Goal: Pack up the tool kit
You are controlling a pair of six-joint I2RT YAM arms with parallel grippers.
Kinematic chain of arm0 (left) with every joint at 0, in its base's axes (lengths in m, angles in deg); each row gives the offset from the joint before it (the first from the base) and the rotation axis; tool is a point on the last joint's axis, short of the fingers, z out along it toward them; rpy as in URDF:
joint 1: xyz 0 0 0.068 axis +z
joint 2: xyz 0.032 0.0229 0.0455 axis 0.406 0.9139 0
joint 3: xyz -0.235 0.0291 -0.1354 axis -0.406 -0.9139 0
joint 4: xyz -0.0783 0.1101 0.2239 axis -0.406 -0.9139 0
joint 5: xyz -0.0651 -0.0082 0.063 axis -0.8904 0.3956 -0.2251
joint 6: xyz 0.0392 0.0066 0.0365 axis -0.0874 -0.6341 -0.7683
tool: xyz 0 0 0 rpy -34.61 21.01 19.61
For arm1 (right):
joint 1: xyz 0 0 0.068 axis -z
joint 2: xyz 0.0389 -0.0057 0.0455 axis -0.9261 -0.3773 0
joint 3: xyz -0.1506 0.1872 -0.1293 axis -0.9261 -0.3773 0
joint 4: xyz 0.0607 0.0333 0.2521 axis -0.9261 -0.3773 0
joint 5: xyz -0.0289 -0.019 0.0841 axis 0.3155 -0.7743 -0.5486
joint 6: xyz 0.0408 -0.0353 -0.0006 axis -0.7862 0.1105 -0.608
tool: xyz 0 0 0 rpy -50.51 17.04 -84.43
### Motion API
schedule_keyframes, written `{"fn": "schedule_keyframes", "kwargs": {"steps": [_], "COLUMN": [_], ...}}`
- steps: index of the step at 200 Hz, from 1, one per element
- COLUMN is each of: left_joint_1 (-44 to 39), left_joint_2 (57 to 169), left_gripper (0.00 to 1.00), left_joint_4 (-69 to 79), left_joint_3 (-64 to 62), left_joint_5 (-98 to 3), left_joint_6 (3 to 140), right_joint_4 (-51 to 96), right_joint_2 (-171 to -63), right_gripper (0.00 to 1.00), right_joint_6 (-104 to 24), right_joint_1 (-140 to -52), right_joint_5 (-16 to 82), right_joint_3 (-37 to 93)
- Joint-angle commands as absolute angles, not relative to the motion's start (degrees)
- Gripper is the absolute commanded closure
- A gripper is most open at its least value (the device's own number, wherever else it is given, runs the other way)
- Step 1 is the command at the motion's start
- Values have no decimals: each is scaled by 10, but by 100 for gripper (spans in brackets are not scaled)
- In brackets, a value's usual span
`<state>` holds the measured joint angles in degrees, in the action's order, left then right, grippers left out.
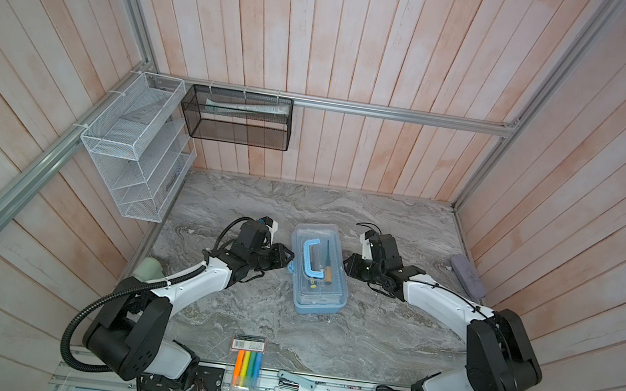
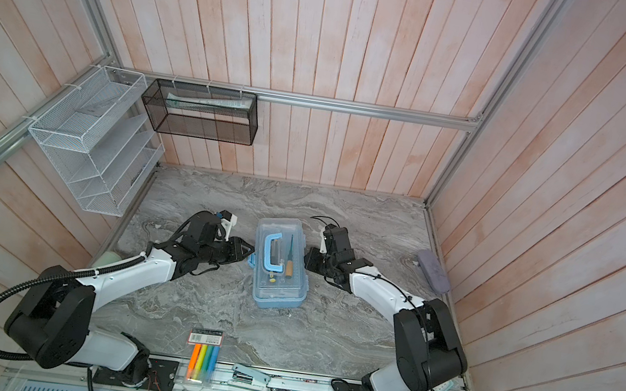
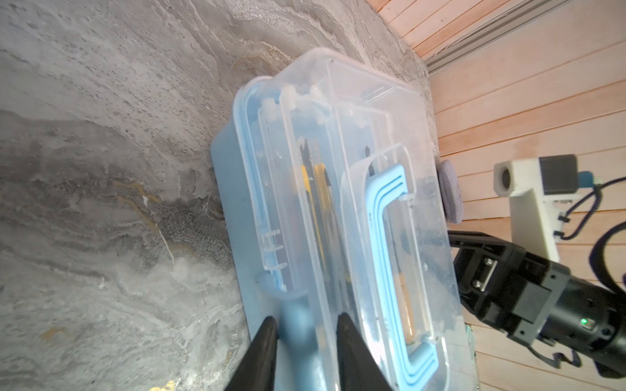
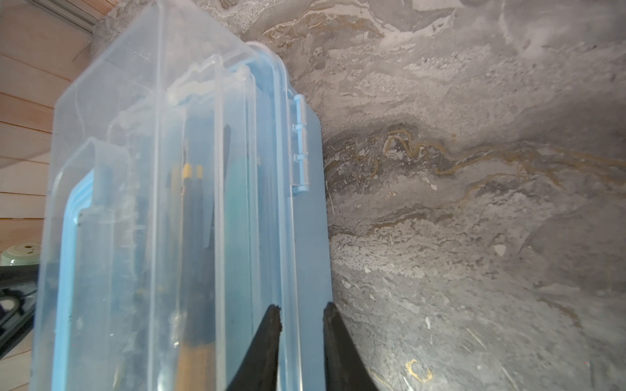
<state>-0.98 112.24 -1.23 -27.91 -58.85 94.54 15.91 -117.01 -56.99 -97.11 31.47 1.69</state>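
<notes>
The tool kit (image 1: pixel 319 269) (image 2: pixel 280 269) is a light blue box with a clear lid lying down on it. It stands mid-table, its blue handle (image 1: pixel 312 257) folded flat and a wooden-handled tool (image 1: pixel 328 275) showing inside. My left gripper (image 1: pixel 290 259) (image 3: pixel 306 320) is at the box's left side. Its jaws are slightly parted, open around the blue latch (image 3: pixel 298 318). At the right, hinged side, my right gripper (image 1: pixel 346 266) (image 4: pixel 300 306) is part open around the kit's rim (image 4: pixel 291 270), one finger on the lid and one on the blue wall.
A flat pack of coloured markers (image 1: pixel 247 363) and a stapler (image 1: pixel 296 383) lie at the front edge. A grey-lilac case (image 1: pixel 467 275) rests by the right wall and a pale green cup (image 1: pixel 149 268) behind the left arm. A white wire rack (image 1: pixel 134 144) and a black mesh basket (image 1: pixel 236 118) hang at the back left.
</notes>
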Motion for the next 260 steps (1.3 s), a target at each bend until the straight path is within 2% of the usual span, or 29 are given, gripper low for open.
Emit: {"fn": "schedule_keyframes", "kwargs": {"steps": [1, 72, 100, 260], "left_joint_1": [-11, -11, -11, -25], "left_joint_2": [1113, 1115, 1118, 1148], "left_gripper": [69, 74, 77, 78], "left_joint_4": [2, 24, 27, 39], "left_joint_3": [-274, -290, -293, -305], "left_joint_5": [-600, -614, -616, -611], "left_joint_6": [944, 951, 950, 952], "right_joint_4": [149, 148, 146, 145], "right_joint_2": [-1184, -1194, -1202, -1220], "right_gripper": [77, 79, 82, 85], "right_joint_6": [-572, -571, -570, -568], "right_joint_1": [-979, -982, -984, -986], "right_joint_5": [300, 299, 299, 298], "right_joint_3": [11, 16, 18, 20]}}
